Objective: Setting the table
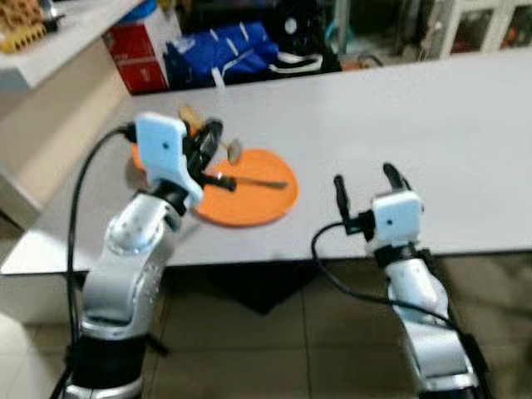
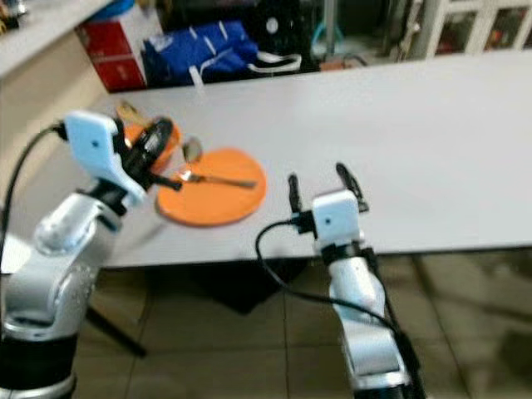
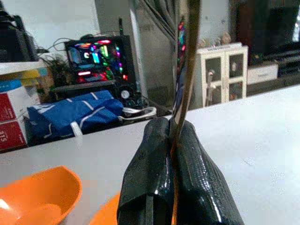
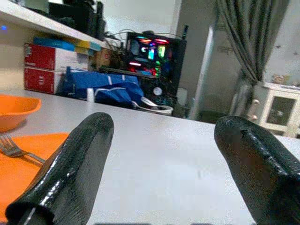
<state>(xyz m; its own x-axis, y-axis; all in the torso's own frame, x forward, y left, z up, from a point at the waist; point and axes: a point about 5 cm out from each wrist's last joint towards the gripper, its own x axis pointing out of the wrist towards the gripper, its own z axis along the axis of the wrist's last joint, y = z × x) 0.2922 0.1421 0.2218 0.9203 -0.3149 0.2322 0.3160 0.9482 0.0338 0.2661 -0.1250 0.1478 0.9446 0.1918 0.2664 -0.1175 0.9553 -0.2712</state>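
Note:
An orange plate (image 1: 258, 206) lies on the grey table (image 1: 432, 133) near its front left, with a metal fork (image 1: 259, 181) resting across it. My left gripper (image 1: 212, 141) hovers over the plate's left rim, shut on the thin handle of a spoon (image 3: 186, 70). The spoon's bowl (image 1: 234, 150) sticks out to the right above the plate. An orange bowl (image 3: 37, 192) sits just behind that gripper, partly hidden by it. To the right of the plate, at the table's front edge, my right gripper (image 1: 366, 184) stands open and holds nothing.
A pale counter (image 1: 50, 41) runs along the left. Beyond the table's far edge are a red box (image 1: 137, 54) and a blue bag (image 1: 220, 50). The table stretches bare to the right. Tiled floor (image 1: 274, 349) lies below the front edge.

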